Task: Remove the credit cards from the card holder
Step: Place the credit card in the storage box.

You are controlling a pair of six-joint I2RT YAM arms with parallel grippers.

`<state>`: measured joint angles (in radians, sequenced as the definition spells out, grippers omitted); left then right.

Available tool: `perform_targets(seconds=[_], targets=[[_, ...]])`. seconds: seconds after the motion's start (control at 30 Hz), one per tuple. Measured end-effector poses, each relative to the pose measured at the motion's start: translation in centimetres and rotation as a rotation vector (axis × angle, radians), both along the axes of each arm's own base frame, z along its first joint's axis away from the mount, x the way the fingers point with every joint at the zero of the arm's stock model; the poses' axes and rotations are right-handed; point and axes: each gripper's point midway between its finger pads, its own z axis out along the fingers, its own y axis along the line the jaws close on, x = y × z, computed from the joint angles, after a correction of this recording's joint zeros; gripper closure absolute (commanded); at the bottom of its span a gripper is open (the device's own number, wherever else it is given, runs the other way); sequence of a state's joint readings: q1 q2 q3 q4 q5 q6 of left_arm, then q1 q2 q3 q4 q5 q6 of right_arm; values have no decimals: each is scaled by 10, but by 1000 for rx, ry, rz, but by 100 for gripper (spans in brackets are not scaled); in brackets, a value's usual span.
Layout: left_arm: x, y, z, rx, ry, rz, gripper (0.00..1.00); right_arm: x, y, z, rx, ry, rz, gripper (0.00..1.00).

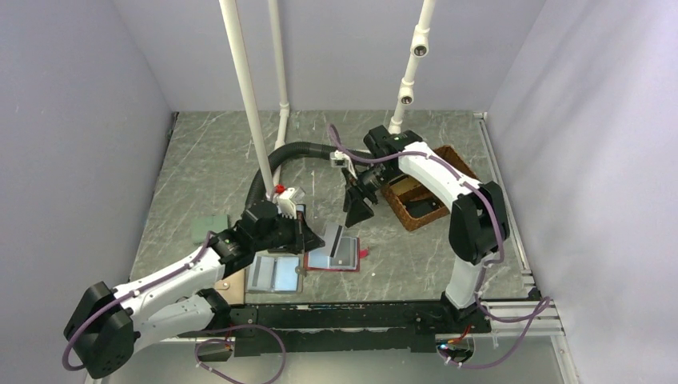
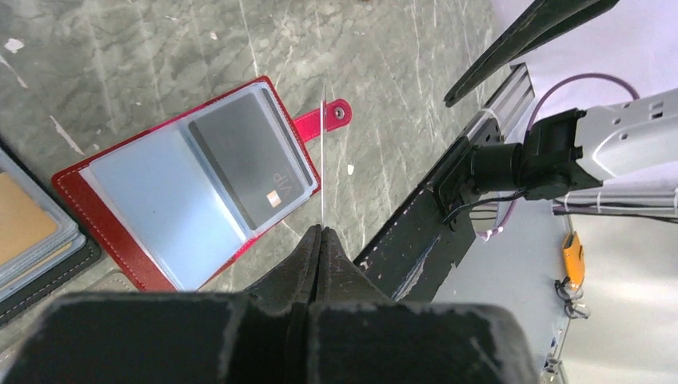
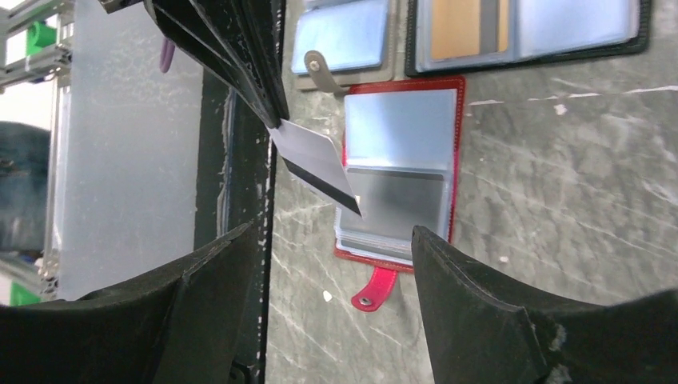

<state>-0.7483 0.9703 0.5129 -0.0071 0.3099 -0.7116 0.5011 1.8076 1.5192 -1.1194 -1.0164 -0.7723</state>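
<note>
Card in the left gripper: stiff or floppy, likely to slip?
Likely stiff: the card juts straight from the left gripper, no droop. Probably light: edge-on it is a hairline. Pinched near one end only, it might pivot or slip.

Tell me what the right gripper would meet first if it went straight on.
Probably the corner of the card pinched in the left gripper, hanging in the right gripper's path; missing that, the open red card holder beneath. Depth is unclear.
</note>
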Motion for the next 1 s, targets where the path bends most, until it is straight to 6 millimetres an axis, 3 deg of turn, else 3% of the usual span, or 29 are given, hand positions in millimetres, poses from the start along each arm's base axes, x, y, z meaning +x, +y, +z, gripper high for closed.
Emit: perform_targets(seconds=[0.17, 0.33, 0.4, 0.47, 0.57, 0.63, 0.83, 0.93, 1.0], targets=[[-4, -8, -2, 11, -15, -36, 100, -15, 5, -11, -18, 57, 66, 27], [-3, -11, 3, -6, -35, -44, 100, -30, 9, -16, -31, 86, 118, 35], [-2, -12, 6, -15, -45, -47, 100, -35, 12, -15, -23, 90, 134, 44], [-2, -13, 7, -19, -51, -50, 100, -40, 15, -15, -16, 98, 149, 60], [-1, -14, 6, -16, -58, -56, 100, -45, 16, -15, -11, 102, 169, 100], [-2, -15, 6, -15, -58, -60, 97, -46, 16, -16, -9, 103, 174, 100], [5, -9, 10, -4, -75, -8, 27, -46, 8, -14, -18, 92, 166, 100], [10, -4, 21, -9, -107, 35, 2, -43, -14, -4, -25, 45, 128, 100], [14, -1, 30, -20, -133, 57, 1, -34, -34, 9, -18, 3, 71, 100]])
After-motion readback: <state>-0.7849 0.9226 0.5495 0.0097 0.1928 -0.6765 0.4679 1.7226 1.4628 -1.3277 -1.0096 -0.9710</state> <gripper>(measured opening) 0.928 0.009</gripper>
